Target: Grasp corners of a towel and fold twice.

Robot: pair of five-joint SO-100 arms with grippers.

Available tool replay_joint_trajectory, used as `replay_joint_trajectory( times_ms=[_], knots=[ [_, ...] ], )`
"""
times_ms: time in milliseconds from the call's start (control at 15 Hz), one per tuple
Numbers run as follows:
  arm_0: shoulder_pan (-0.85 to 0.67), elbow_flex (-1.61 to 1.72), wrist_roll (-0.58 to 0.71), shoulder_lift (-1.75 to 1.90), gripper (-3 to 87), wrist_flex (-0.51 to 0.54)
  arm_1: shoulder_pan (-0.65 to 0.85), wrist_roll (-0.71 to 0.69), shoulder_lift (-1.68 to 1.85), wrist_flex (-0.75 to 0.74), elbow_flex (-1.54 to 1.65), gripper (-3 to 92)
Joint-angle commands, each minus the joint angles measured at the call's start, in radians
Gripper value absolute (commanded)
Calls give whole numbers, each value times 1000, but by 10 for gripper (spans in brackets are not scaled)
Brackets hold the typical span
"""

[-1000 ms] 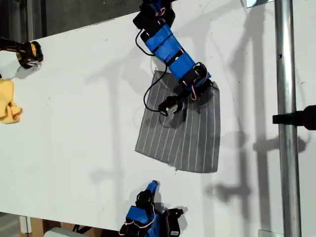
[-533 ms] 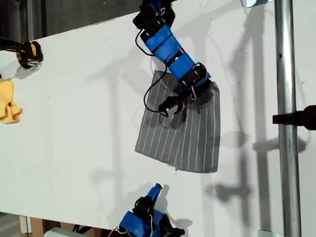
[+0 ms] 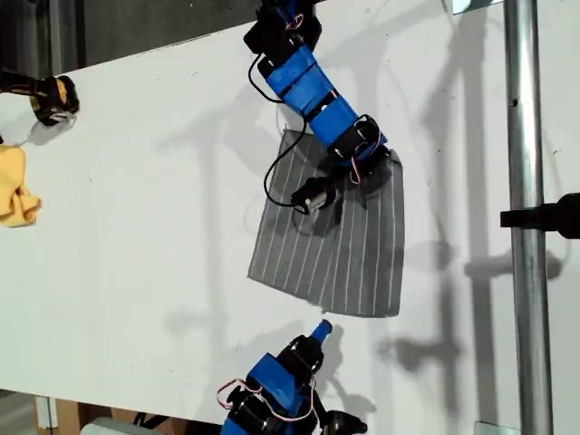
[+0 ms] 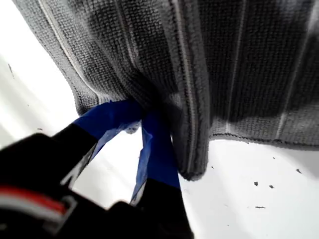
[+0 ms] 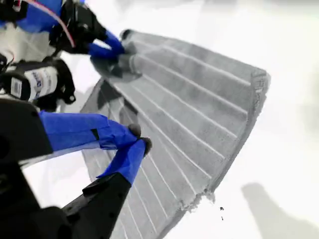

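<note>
Grey striped towel (image 3: 335,240) flat on the white counter (image 3: 145,217), my first gripper (image 4: 142,117) pinching its edge, my second gripper (image 5: 137,139) closed on nothing, just above the towel.

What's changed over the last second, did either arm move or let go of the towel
My second gripper swung from lower in the exterior view toward that view's right and up, closer to the near edge of the towel. It is shut and holds nothing. My first gripper kept its pinch on the towel's far corner. The towel, the yellow cloth and the table did not shift.
</note>
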Motion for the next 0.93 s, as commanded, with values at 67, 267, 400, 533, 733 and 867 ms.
replay_joint_trajectory(
  times_ms=[67, 267, 400, 533, 733, 867],
  knots=[
    [95, -261, 34, -195, -17, 51, 23, -14, 54, 5, -2, -2],
    [117, -417, 58, -318, 23, 161, 28, -20, 55, 8, -2, -2],
    [104, -419, -15, -322, 237, 230, 25, -20, 55, 6, -2, -2],
    [112, -419, 57, -337, 300, 219, 21, -20, 54, -2, -2, -2],
    [114, -446, 135, -436, 321, 195, 21, -20, 52, -5, -3, -2],
    [112, -430, 112, -503, 312, 137, 20, -20, 52, -5, -3, -2]
  ],
)
